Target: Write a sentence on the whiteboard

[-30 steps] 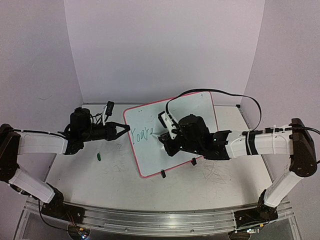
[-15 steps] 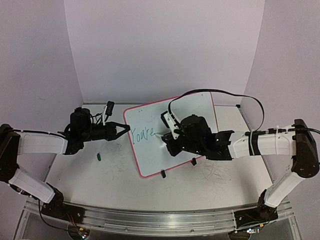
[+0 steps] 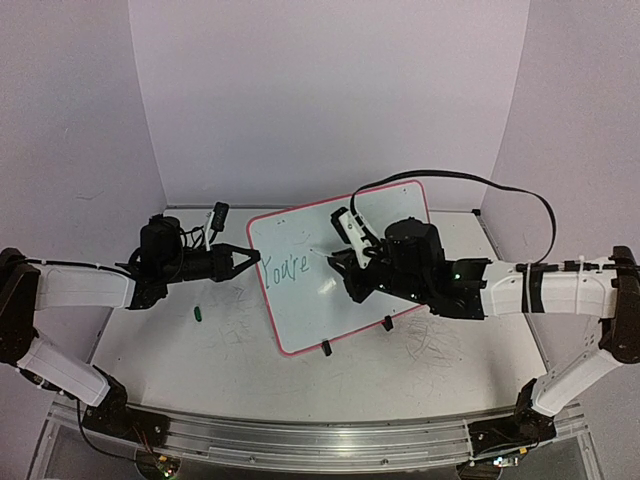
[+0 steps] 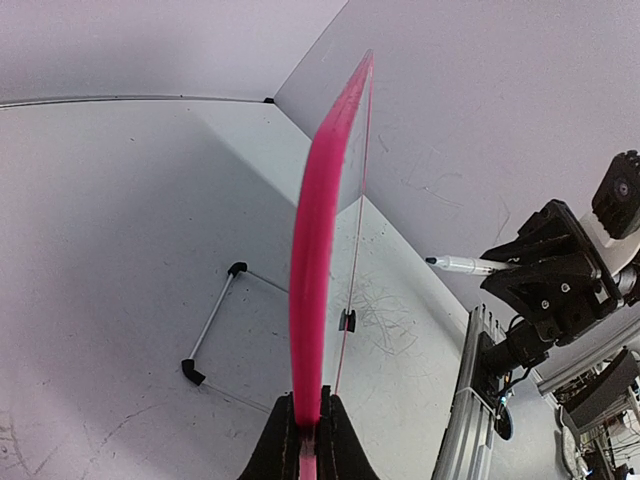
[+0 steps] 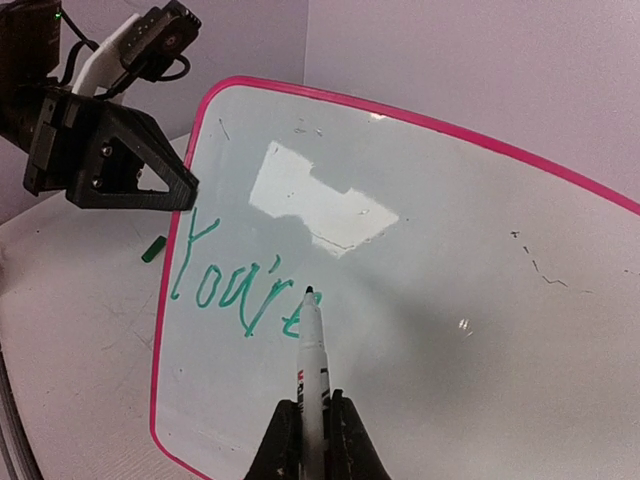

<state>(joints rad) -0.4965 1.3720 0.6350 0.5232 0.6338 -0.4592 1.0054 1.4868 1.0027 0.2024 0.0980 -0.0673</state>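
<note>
The whiteboard (image 3: 300, 305) stands on the table (image 3: 200, 350), left claw (image 3: 255, 257) at its left edge, marker (image 5: 313, 350) before it.

A flat white matte table top (image 3: 240, 360) fills the floor of the pale-walled booth, with a ribbed aluminium rail (image 3: 320, 435) along its near edge. Faint grey scribble marks (image 3: 432, 348) smear the surface, thickest near the middle and to the right. A small green cylindrical pen cap (image 3: 199, 313) lies on its side left of centre. A small rectangular whiteboard with a pink-red rounded frame (image 3: 300, 310) stands tilted on the top, its two black clip feet (image 3: 325, 348) down at the surface. Behind the board lies a thin white bent rod with black tips (image 4: 214, 326).
</note>
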